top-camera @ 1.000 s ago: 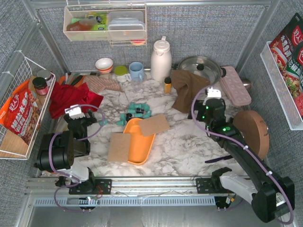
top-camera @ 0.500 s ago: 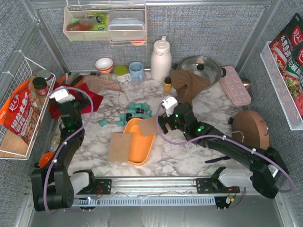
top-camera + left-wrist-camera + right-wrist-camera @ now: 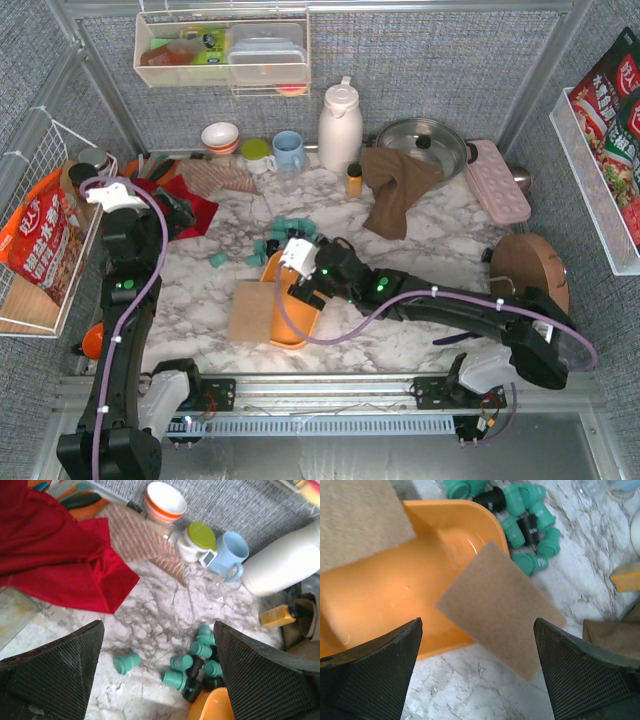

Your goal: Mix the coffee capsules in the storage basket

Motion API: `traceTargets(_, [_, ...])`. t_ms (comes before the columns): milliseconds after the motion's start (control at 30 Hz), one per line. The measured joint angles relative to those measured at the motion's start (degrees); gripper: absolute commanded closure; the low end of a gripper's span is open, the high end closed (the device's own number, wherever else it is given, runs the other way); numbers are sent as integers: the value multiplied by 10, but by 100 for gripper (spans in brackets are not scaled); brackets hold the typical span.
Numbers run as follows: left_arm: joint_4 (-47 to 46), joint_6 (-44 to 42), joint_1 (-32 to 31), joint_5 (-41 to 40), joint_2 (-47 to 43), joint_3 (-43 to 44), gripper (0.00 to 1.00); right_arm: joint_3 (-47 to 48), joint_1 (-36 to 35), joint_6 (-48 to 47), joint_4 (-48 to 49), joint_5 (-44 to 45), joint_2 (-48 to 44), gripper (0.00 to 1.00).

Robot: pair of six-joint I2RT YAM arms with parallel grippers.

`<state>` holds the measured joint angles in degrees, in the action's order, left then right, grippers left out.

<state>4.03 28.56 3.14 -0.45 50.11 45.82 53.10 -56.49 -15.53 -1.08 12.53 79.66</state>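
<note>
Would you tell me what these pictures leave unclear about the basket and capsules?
Top view: the right gripper hides much of the basket.
Left wrist: the bottom edge leaves only a basket corner.
Right wrist: the top edge cuts off some capsules; a pad covers part of the basket.

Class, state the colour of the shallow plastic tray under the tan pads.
Orange. The shallow plastic tray shows best in the right wrist view.

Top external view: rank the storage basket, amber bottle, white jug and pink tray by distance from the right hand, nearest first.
1. storage basket: directly beneath the right hand, table centre.
2. amber bottle: behind the hand, mid-table.
3. white jug: further back, by the rear wall.
4. pink tray: far right rear.
</note>
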Motion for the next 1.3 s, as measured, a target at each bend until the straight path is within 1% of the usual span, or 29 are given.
traceTargets(67, [19,-10,0,4,-9,-2,1,10,-27,-8,1,21,16,3])
traceTargets(167, [38,-16,0,-10,-25,-35,1,16,-62,-15,15,60,42,4])
traceTargets(300, [54,-29,0,-21,-45,-48,1,15,-94,-25,41,116,86,8])
traceTargets(433, [47,-33,3,-31,-66,-57,1,11,-104,-39,75,167,123,14])
traceTargets(567, [47,-35,3,-35,-78,-66,1,10,-106,-56,110,205,155,17])
traceTargets(933, [46,-35,3,-35,-78,-68,1,10,-113,-101,152,266,210,26])
traceTargets(1033, [46,-35,3,-35,-78,-68,1,10,-115,-108,161,279,221,32])
traceTargets(1300, [46,-35,3,-34,-78,-69,1,10,-117,-131,176,309,226,61])
